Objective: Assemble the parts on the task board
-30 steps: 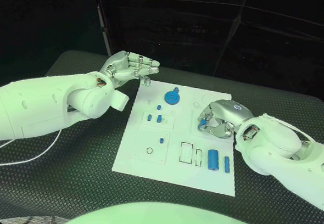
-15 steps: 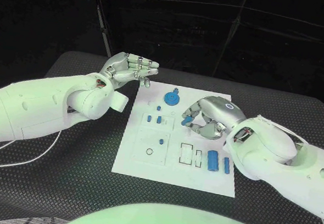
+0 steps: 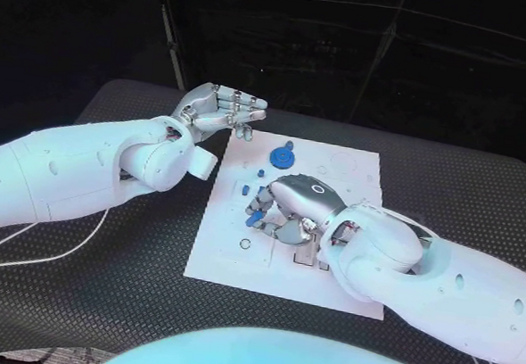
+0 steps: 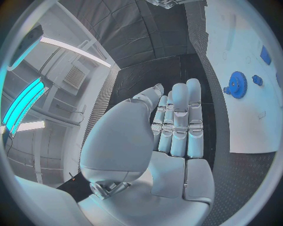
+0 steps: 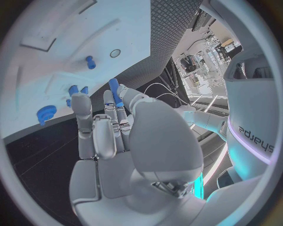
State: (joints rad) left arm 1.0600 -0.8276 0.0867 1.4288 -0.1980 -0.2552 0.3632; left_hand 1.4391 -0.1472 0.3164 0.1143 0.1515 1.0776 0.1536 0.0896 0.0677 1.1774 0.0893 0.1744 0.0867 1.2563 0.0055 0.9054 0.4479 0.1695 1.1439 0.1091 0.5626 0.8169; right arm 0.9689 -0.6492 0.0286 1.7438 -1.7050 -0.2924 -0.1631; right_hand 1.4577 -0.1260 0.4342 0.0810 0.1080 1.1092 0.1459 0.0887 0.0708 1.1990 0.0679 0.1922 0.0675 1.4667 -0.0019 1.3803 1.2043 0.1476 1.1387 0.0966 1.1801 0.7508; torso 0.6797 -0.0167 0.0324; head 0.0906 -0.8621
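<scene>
Holding: the right hand (image 3: 292, 205) pinches a small blue peg (image 3: 256, 220) between its fingertips, above the middle of the board (image 3: 355, 171); from the right wrist, the peg (image 5: 113, 86) stands up past the fingers (image 5: 110, 109).
Left hand: (image 3: 221, 109) raised off the table just beyond the board's far left corner, nothing in it, fingers straight and side by side, thumb alongside; the left wrist view shows the same hand (image 4: 171, 136) flat and bare.
Board: a white plate lying flat on the black table (image 3: 124, 264), between the two arms; a bare stretch shows at (image 5: 59, 28) and an edge at (image 4: 247, 117).
Gear: a blue toothed wheel (image 3: 282, 157) sits on the board's far part, with a short blue stub (image 3: 288, 145) just beyond it; the same gear (image 4: 237, 84) appears beside the left hand's fingertips, apart from them.
Small parts: a blue pin (image 3: 259, 173) lies on the board near the right hand's fingers, and another blue piece (image 3: 247, 187) just left of them; the right wrist view shows a blue peg (image 5: 89, 61) standing in the board, a pair of blue pieces (image 5: 77, 90) near the fingertips and the gear (image 5: 45, 113) farther off.
Hole: a round one (image 3: 245, 244) on the board's left side, below the held peg.
Cable: a white line (image 3: 34, 257) trails on the table under the left arm.
</scene>
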